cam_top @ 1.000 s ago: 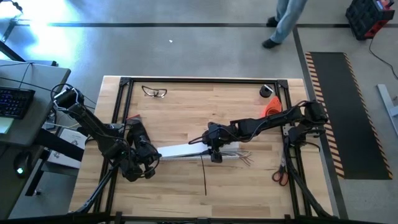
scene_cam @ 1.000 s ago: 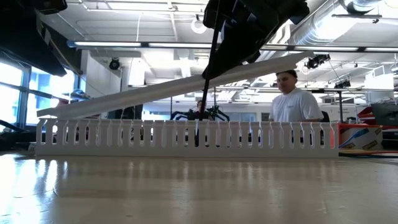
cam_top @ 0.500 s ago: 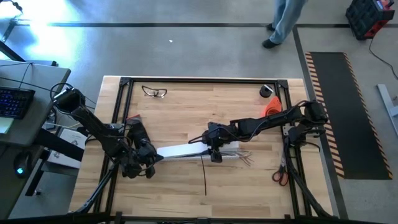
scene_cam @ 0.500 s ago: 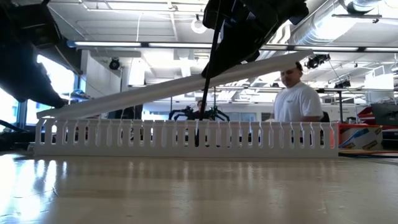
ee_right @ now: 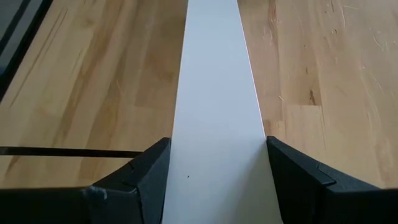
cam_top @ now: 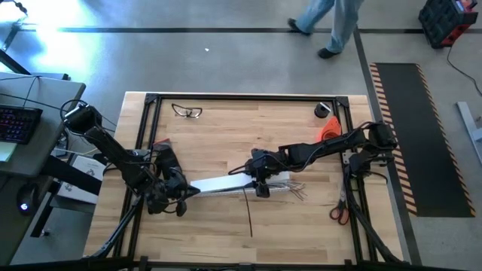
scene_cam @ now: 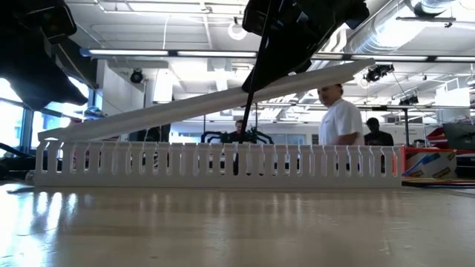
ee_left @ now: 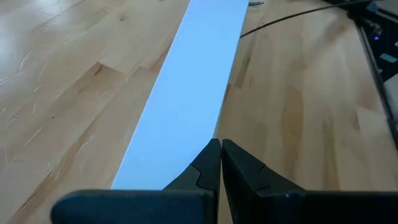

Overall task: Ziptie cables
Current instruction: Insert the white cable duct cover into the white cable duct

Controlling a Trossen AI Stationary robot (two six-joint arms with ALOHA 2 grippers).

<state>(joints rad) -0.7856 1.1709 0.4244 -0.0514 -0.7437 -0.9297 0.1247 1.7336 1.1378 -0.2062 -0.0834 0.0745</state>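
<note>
Right end effector [cam_top: 258, 183] astride white cover strip [cam_top: 222, 183]

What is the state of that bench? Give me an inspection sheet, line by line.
Surface: wooden table, black frame.
Job's things: ziptie reaches out from beside the right tool; white lid tilted over the slotted channel.
Clutter: safety glasses, orange object, red-handled cutters.
Grippers: left tool shut, tip at the lid's edge; right tool clamps the lid across its width.
Cables: thin wire bundle by the channel, ends fanned.
Surroundings: person walking past; keyboard desk; striped mat.
</note>
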